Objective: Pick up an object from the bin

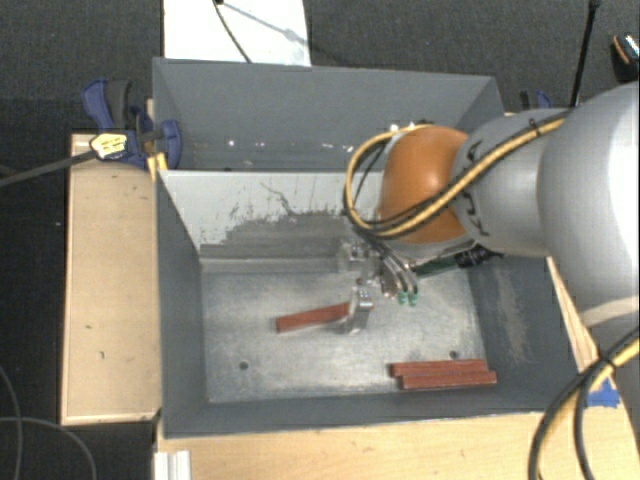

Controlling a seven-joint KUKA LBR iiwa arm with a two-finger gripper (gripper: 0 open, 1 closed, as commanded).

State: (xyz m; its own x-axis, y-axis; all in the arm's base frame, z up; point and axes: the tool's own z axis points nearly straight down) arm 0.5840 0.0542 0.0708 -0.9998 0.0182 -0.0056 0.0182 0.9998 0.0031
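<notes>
The arm's end effector (358, 313) sits at the 3 o'clock end of a thin, flat reddish-brown stick (310, 319) lying near the centre of the grey metal bin (180, 298). That end of the stick is hidden beneath it, and its opening cannot be made out. Two longer reddish-brown bars (442, 373) lie together toward 5 o'clock, well apart. The wrist's orange dome (425, 183) masks a small part of the back wall.
</notes>
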